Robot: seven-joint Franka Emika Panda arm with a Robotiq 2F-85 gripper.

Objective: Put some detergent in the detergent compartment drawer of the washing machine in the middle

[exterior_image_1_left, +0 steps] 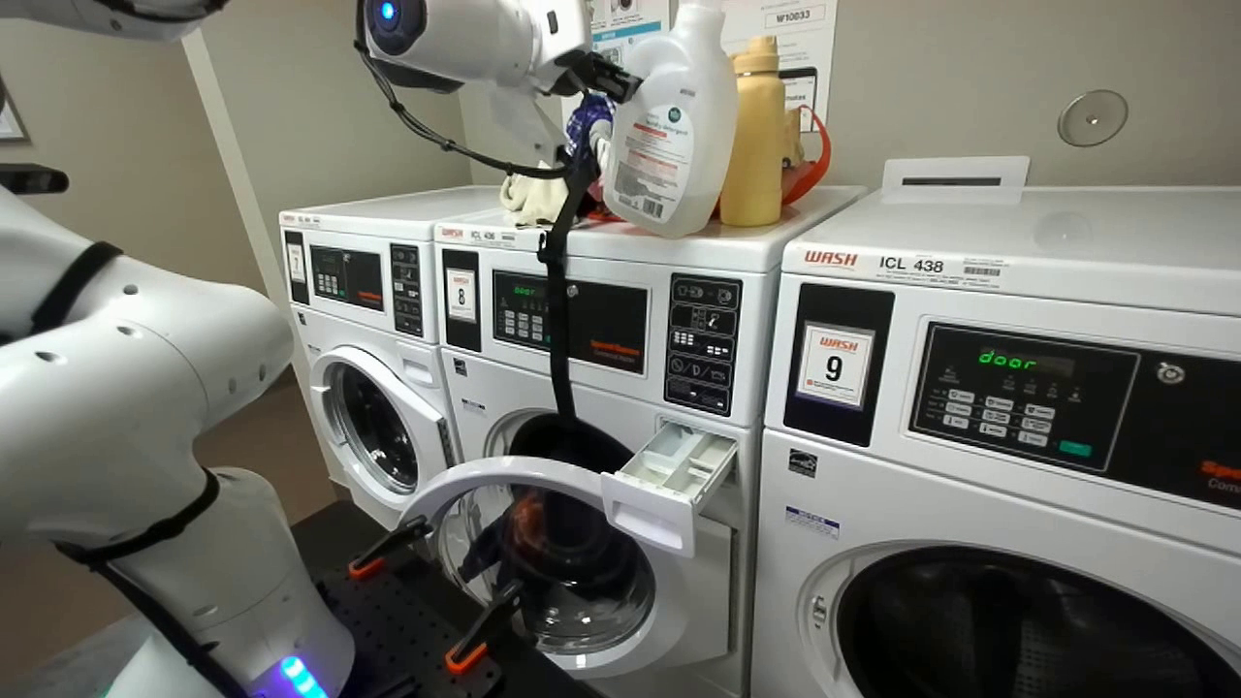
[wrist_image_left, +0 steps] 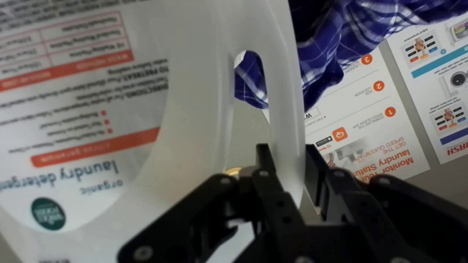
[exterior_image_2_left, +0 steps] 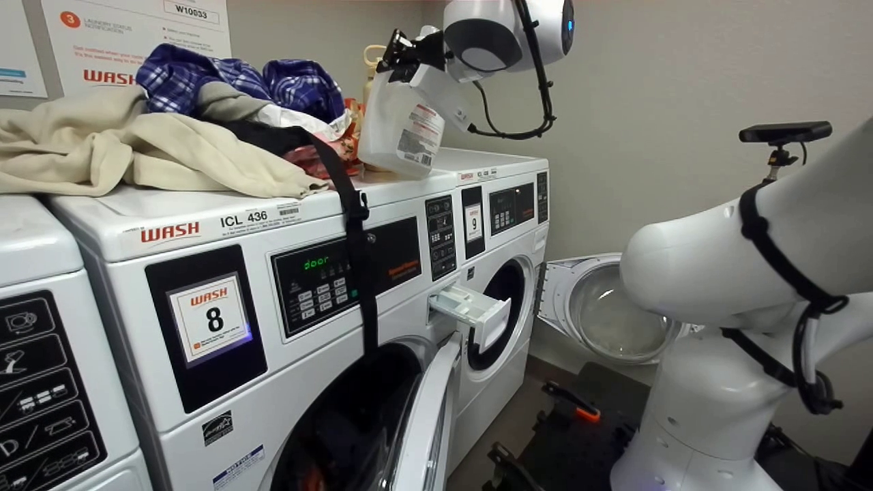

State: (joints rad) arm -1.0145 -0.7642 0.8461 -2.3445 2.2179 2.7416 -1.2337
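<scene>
Spilling past the drawer [exterior_image_1_left: 648, 514] is risked if the detergent jug [exterior_image_1_left: 669, 145], held over the middle washer [exterior_image_1_left: 620, 390] with its handle [wrist_image_left: 287, 120] pinched between the fingers [wrist_image_left: 265, 157], is swivelled by its weight.

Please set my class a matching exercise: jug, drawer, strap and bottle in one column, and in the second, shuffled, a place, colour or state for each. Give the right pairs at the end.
Things
1. Jug
2. Drawer
3. Strap
4. Bottle

Places, colours, states
A. Black, running down the front of washer 8
B. Yellow, standing upright
C. Gripped by its handle in the end effector
D. Open, jutting from a washer's front

Right pairs: 1-C, 2-D, 3-A, 4-B
</scene>
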